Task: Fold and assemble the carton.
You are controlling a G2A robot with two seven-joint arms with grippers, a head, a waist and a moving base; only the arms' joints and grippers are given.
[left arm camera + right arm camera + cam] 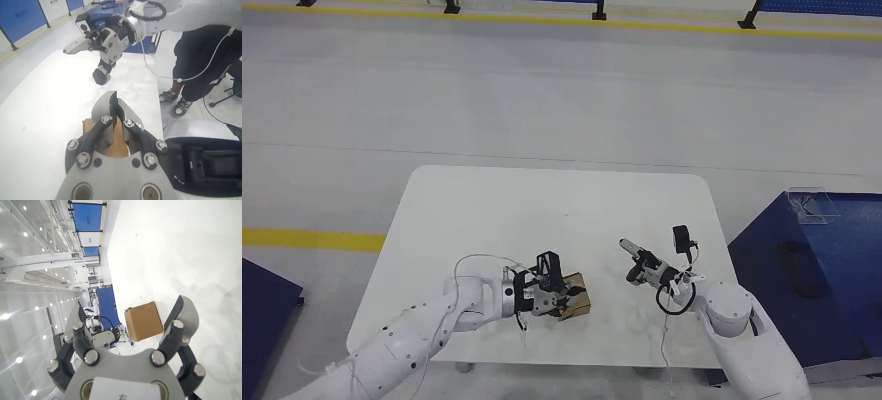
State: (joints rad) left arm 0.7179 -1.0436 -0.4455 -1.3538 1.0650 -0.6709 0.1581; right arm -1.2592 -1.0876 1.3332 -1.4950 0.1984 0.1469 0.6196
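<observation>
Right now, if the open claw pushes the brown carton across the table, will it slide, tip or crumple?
It would probably slide: the carton sits flat on the smooth white table. It looks like thin cardboard, likely light, so a hard push may dent a wall. One flap edge seems slightly lifted and might spring open.

One brown carton, one white table
</observation>
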